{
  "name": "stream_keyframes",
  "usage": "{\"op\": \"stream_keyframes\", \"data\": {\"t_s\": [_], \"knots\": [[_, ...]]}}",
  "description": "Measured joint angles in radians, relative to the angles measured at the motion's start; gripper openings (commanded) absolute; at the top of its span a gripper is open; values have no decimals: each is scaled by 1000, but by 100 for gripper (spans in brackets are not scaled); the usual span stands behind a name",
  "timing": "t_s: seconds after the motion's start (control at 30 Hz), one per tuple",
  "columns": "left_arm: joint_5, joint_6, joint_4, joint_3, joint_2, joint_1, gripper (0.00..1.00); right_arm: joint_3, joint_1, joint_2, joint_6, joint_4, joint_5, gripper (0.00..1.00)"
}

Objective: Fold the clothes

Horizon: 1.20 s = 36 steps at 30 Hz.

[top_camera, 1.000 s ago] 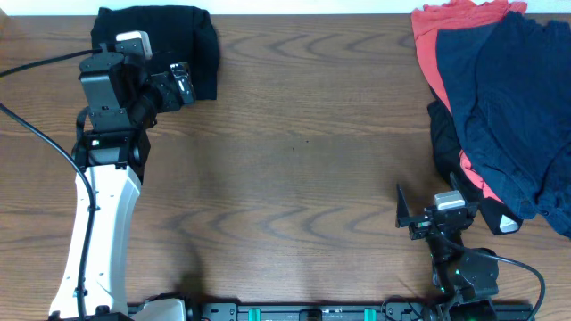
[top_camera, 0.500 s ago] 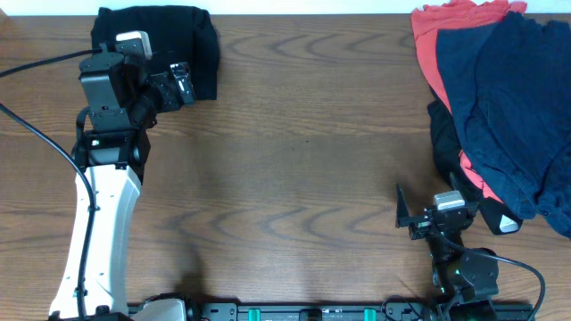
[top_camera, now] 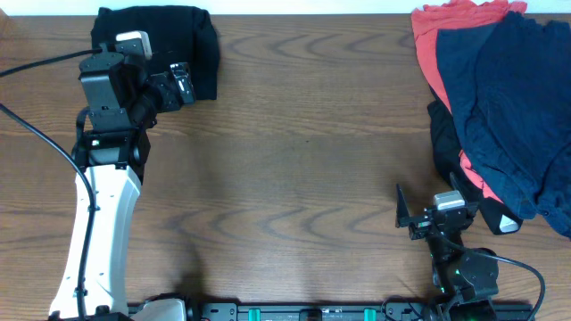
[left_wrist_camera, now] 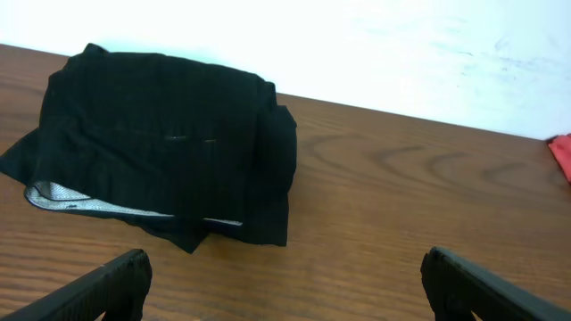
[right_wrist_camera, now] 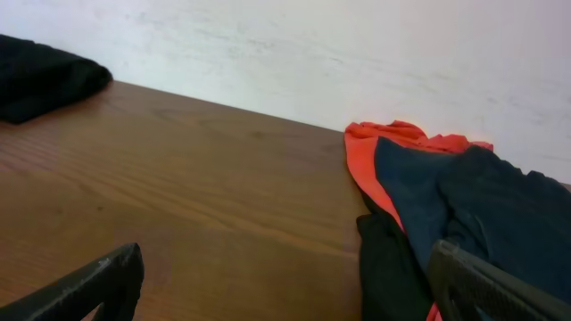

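Shorts (top_camera: 198,36): lay folded in a black bundle at the far left corner of the table (top_camera: 303,160), with a strip of pale mesh lining (left_wrist_camera: 89,203) peeking out under the near edge.
Pile: a navy garment (top_camera: 500,98), a coral garment (top_camera: 437,36) and a black garment (top_camera: 443,143) lay heaped unfolded at the far right, overlapping one another.
Left gripper (top_camera: 181,83): hung just in front of the shorts, fingers spread wide, holding nothing.
Right gripper (top_camera: 428,211): sat low near the front edge, just beside the pile's black hem, fingers likewise splayed and empty.
Risk at the pile: to my eye, a pinch there could catch two layers at once, since the navy lay right on top of the coral and black, and the whole heap would drag along.
Risk at the shorts: a careless sweep by the left arm could nudge the bundle and spring the fold open where the lining showed.
Hidden: the left arm covered the shorts' near left part from overhead, and the pile ran off the right edge of the view.
Hard to make out: how many garments the heap held, and what the small white spot at its near corner was.
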Motion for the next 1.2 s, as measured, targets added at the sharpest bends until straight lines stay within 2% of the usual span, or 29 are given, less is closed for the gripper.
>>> {"op": "stream_keyframes", "data": {"t_s": [0.3, 0.53, 0.73, 0.87, 1.2], "knots": [[0, 0, -1, 0, 0, 0, 98, 0, 0, 0, 0, 0, 0, 99], [0, 5, -60, -19, -48, 0, 98, 0, 0, 0, 0, 0, 0, 99], [0, 86, -34, -123, -214, -13, 98, 0, 0, 0, 0, -1, 0, 99], [0, 144, 51, -254, -357, -29, 98, 0, 0, 0, 0, 0, 0, 99], [-24, 176, 189, -601, -716, -30, 98, 0, 0, 0, 0, 0, 0, 99]]}}
